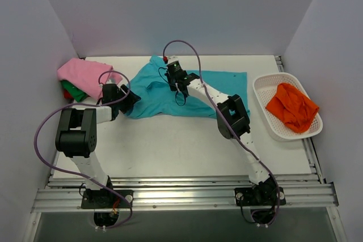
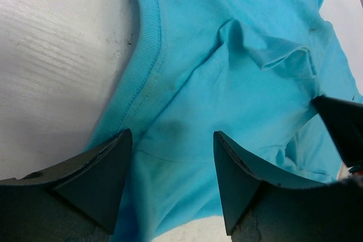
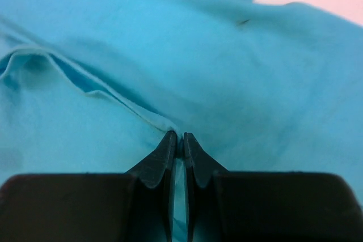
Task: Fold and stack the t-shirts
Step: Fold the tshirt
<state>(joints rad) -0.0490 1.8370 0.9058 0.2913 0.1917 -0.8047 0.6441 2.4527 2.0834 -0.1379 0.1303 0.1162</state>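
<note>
The teal t-shirt lies spread across the back middle of the worktop, its body running out to the right and a rumpled part reaching toward the left rear. Both arms lean in over it.

The left tool sits low over the shirt's left end with its two fingers spread wide apart. Bare teal cloth shows between them, and nothing is gripped. The ribbed collar curves just beyond the left finger, next to the white worktop surface. A raised pucker of cloth stands further along, near the dark tip of the other arm's tool at the right edge of that view.

The right tool is down on the shirt nearer its middle, fingers pressed together. A thin hemmed edge runs straight into the fingertips. They seem to be pinching that fold, though the tips hide the exact spot, so I can't be certain how much cloth is caught.

At the left rear, a pink t-shirt is heaped on top of a green one, just beside the teal cloth. Well apart on the right, a white lattice basket holds a crumpled orange t-shirt.
</note>
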